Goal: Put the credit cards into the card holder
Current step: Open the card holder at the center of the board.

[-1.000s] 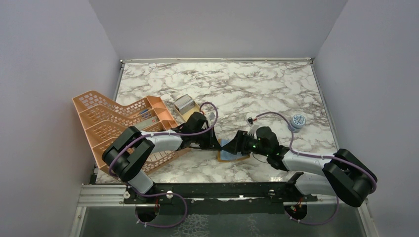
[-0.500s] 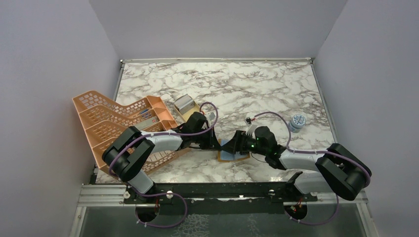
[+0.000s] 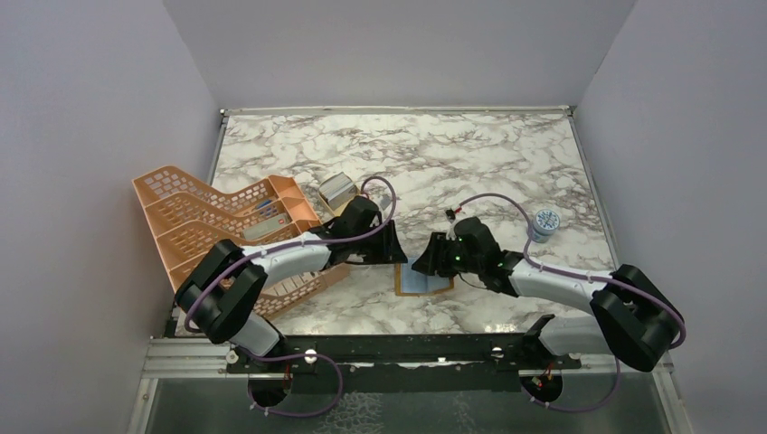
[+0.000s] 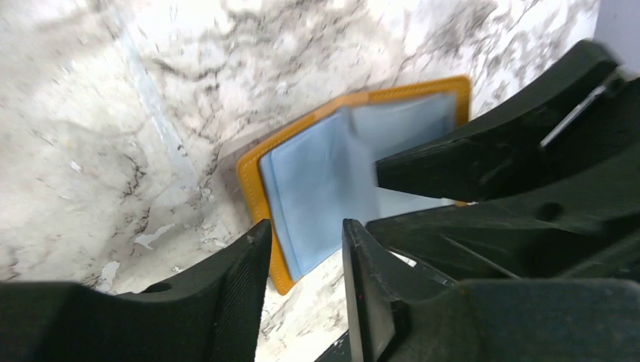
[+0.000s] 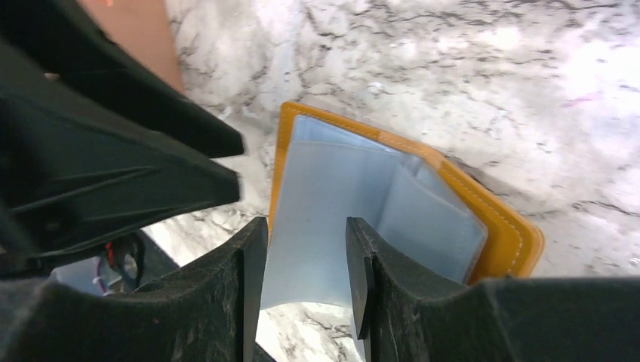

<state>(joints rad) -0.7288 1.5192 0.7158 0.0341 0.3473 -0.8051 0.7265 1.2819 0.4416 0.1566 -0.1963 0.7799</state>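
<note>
- Lying open on the marble table (image 3: 470,154), the card holder (image 3: 423,282) shows its pale grey-blue inside facing up with a mustard-orange rim around it; it sits near the front edge, between the two arms
- Left gripper (image 4: 306,234): fingers apart, nothing between them; positioned at the holder's left end, with the holder visible through the gap
- Right gripper (image 5: 306,226): fingers apart, over the holder's right end; a pale grey-blue sheet fills the gap, cannot tell whether the fingers pinch it
- Top view: the two grippers' tips come close together above the holder
- Credit cards (image 3: 336,188): grey stack on a tan dish (image 3: 338,203), behind the left arm, well apart from the holder
- Peach lattice rack (image 3: 208,217) at the table's left edge; small round blue-white object (image 3: 544,221) on the right side
</note>
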